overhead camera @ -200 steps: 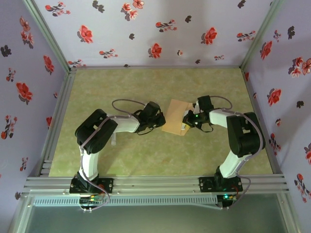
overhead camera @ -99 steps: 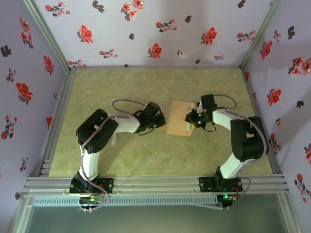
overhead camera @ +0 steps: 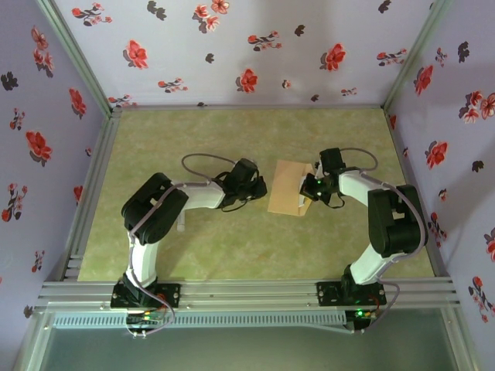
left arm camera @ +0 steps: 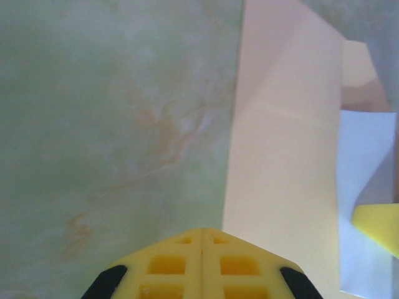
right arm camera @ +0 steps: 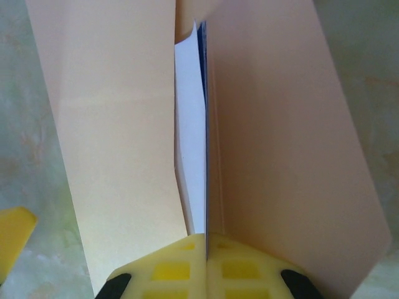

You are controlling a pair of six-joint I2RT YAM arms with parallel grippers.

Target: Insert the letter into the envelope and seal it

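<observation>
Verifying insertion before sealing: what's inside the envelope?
A white, blue-edged letter shows in the open gap of the tan envelope. The envelope's panels cover the rest of the sheet, so how deep it sits is unclear.

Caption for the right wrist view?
Right pincer shut at envelope mouth, letter showing between its tan panels.

Matt tan kraft-paper envelope (right arm camera: pixel 106 124), smooth white paper letter (right arm camera: pixel 190 124), matt green marbled table surface (left arm camera: pixel 112 124)

I count one long tan-brown kraft paper envelope (right arm camera: pixel 112 124), just ahead of both fingertip pairs; one white paper letter with a blue edge (right arm camera: pixel 190 137), straight ahead of the right fingertips; and two yellow-fingered grippers, the left gripper (left arm camera: pixel 201 232) and the right gripper (right arm camera: pixel 206 235).
</observation>
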